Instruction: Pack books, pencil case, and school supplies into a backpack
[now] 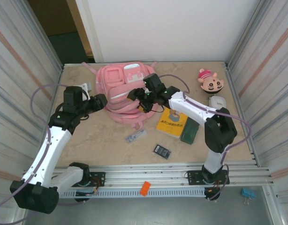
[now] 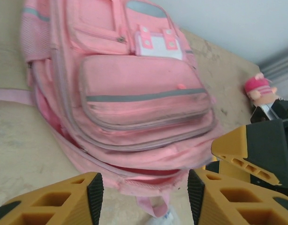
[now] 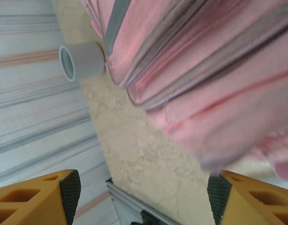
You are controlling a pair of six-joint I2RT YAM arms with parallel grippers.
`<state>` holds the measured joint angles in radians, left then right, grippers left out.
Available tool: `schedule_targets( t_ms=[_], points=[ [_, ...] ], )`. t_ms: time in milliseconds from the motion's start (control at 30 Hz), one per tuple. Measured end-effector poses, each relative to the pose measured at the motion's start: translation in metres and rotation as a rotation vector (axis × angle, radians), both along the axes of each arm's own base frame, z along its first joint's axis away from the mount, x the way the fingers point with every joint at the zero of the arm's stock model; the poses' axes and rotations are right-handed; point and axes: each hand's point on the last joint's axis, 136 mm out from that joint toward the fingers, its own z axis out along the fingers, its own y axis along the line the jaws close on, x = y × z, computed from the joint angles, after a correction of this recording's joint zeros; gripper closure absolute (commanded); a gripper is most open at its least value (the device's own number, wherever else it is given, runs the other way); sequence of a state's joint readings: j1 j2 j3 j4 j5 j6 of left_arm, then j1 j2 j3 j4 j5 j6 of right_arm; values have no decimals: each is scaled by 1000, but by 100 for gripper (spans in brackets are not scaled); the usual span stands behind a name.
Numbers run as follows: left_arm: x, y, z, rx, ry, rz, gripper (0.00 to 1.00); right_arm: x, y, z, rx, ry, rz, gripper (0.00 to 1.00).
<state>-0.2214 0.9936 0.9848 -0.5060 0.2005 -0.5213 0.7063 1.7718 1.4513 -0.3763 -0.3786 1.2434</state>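
Left gripper [image 2: 146, 190]: I see its yellow fingers apart at the bottom of the wrist view.
Right gripper [image 3: 144, 187]: fingers wide apart, below pink fabric.
Large pink fabric backpack [image 1: 120, 91]: upper centre of the top view, between both grippers.
Thin yellow paperback book [image 1: 172, 123]: centre right, just beside the long dark green pencil case [image 1: 189, 131].

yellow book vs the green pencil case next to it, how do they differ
Colour: the yellow book has a cartoon figure on its cover, while the pencil case is plain dark green. Shape: the book is broad, the case long and narrow. Place: the book lies nearer the backpack, and the case lies just beyond the book. Both lie flat on the table, side by side, outside the backpack.
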Motion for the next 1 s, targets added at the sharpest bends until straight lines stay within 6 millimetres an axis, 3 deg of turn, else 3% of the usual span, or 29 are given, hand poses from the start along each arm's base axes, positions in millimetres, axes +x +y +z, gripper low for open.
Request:
schedule_targets(
  t_ms=[233, 300, 433, 533, 667, 833, 1000],
  points=[
    [1, -41, -26, 5, 83, -127, 48, -42, -36, 23, 4, 63, 17, 29],
    [4, -63, -37, 9, 119, -189, 48, -51, -58, 22, -17, 86, -1, 30],
    [8, -118, -49, 6, 172, -332, 48, -56, -123, 11, -88, 115, -86, 34],
    [12, -165, -59, 12, 198, -435, 49, -52, -183, -6, -164, 135, -192, 36],
    [12, -226, -82, 26, 242, -546, 49, -54, -237, -44, -250, 192, -256, 40],
    [15, -283, -116, 30, 307, -622, 49, -59, -245, -82, -302, 265, -177, 46],
    [25, -306, -146, 33, 364, -621, 50, -52, -247, -108, -336, 294, -138, 55]
  ],
)
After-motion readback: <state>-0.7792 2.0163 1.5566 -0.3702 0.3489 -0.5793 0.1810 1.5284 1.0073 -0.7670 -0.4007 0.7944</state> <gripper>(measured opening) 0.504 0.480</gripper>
